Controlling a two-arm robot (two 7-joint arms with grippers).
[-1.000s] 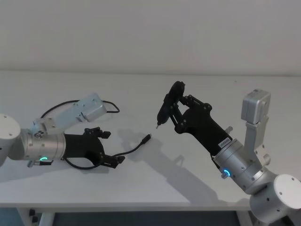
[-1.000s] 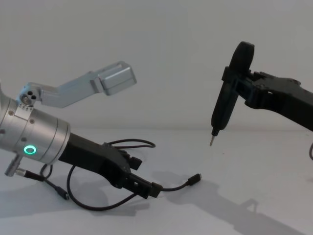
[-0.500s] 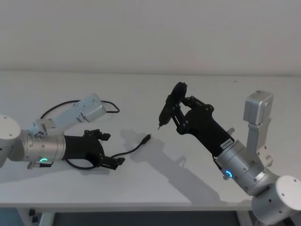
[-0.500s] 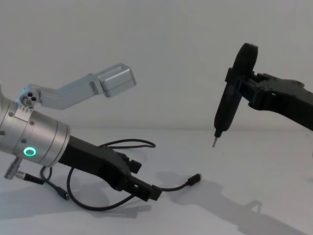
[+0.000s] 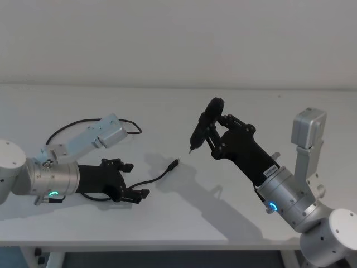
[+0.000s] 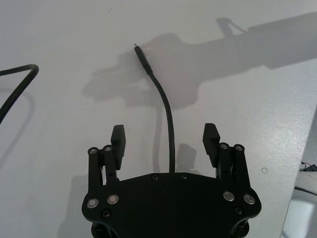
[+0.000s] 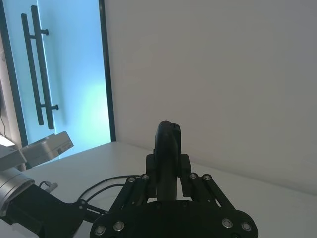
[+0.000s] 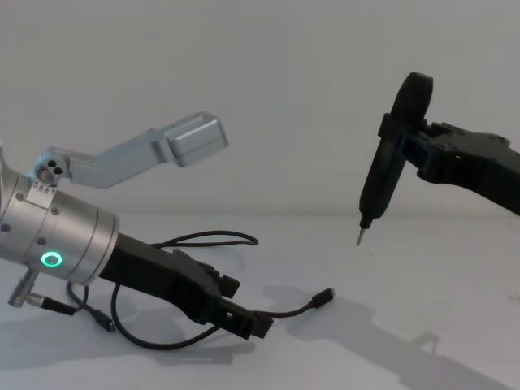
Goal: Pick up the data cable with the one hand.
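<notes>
Your open left pincer point(image 6: 164, 132) straddles the data cable point(image 6: 162, 99), which runs lengthwise straight out between its jaws; the right pincer point(image 8: 404, 138), gripping a pointed black tool point(image 8: 375, 187), hovers well apart.

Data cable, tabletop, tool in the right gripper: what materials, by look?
Data cable: matte black rubber or plastic jacket, judging by its soft curves. Tabletop: white, matte, possibly laminate; diffuse shadows, no glare. Tool in the right gripper: black body, probably plastic; thin tip, greyer, maybe metal.
</notes>
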